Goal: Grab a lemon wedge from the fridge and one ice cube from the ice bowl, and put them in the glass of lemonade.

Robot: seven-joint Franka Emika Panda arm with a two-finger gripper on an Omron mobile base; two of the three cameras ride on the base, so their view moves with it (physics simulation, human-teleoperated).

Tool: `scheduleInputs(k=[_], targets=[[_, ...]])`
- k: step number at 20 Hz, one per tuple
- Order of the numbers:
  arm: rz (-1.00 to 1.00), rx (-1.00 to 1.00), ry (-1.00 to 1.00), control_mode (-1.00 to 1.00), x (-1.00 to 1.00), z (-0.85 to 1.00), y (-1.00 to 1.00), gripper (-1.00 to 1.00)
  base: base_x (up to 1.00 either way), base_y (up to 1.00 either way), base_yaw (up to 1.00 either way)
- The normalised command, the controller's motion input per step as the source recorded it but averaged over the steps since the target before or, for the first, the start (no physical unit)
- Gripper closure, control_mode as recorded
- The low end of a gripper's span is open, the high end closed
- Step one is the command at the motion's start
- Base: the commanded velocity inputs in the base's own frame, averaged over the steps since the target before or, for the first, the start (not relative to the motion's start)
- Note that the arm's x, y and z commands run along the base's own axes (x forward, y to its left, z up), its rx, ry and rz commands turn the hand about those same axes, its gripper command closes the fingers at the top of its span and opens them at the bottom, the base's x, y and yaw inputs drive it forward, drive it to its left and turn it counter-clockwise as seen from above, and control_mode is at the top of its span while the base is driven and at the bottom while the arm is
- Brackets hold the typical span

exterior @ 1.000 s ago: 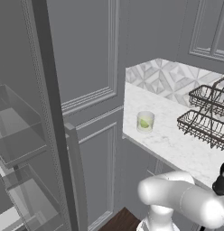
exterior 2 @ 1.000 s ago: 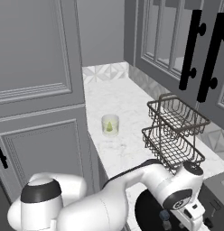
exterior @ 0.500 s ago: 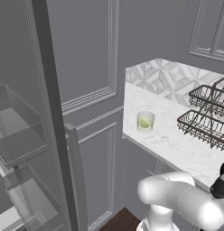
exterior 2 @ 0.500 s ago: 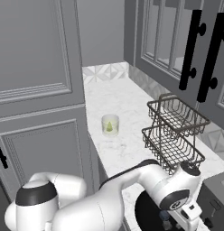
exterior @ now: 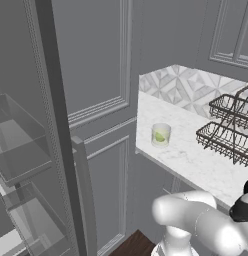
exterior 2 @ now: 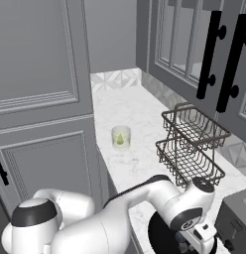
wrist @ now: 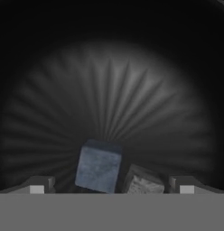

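Change: base views unchanged since earlier; arm shifts slightly lower at the bowl.
Gripper (wrist: 112,188): jaws apart, straddling the ice cube (wrist: 99,165) in the ice bowl (wrist: 109,90).
Glass of lemonade (exterior 2: 121,137): far-left counter; lemon wedge (exterior 2: 119,140) inside.
Advice: centre on one cube, avoid its neighbour.

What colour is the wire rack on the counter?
The wire rack is dark brown, almost black; the right base view shows it best.

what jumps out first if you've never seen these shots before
Probably the short clear glass of pale yellow-green lemonade, alone on the white marble counter beside the two-tier black wire rack. Next, the hand view: the open gripper reaching into a dark ribbed bowl, with a blue-grey ice cube between its fingertips.
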Motion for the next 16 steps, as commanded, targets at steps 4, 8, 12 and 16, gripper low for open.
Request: scheduleInputs(k=[4, 8, 12, 16], targets=[[0.00, 0.00, 0.00, -1.00, 0.00, 0.00, 0.04, -1.00, 0.00, 0.00, 0.00], [0.00, 0.00, 0.00, -1.00, 0.03, 0.00, 0.00, -1.00, 0.00, 0.00, 0.00], [0.00, 0.00, 0.00, -1.00, 0.12, 0.00, 0.00, -1.00, 0.00, 0.00, 0.00], [0.00, 0.00, 0.00, -1.00, 0.10, 0.00, 0.00, -1.00, 0.00, 0.00, 0.00]])
